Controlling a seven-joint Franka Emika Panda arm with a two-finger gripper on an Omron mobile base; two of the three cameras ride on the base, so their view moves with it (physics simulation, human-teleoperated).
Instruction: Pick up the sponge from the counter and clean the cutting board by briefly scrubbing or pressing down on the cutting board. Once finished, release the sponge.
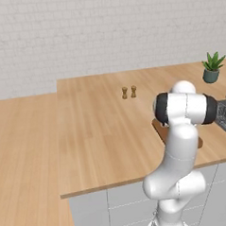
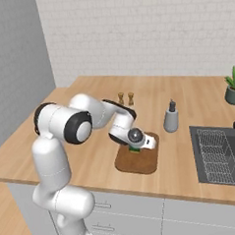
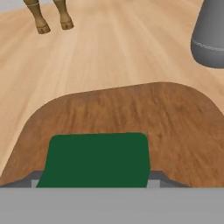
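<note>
A dark green sponge (image 3: 97, 158) lies flat on the reddish-brown cutting board (image 3: 175, 131), near the board's middle. In the right base view, the sponge (image 2: 134, 149) shows as a small green patch directly under the gripper (image 2: 137, 144), which is lowered over the board (image 2: 142, 161). The fingertips sit on either side of the sponge, though whether they grip it cannot be told. The board rests on the light wooden counter (image 2: 197, 104). Beyond it stand a grey bottle (image 2: 170, 116) and two small wooden shakers (image 2: 125, 98). A dark sink (image 2: 218, 155) lies to the right, with a potted plant (image 2: 234, 86) behind it.
</note>
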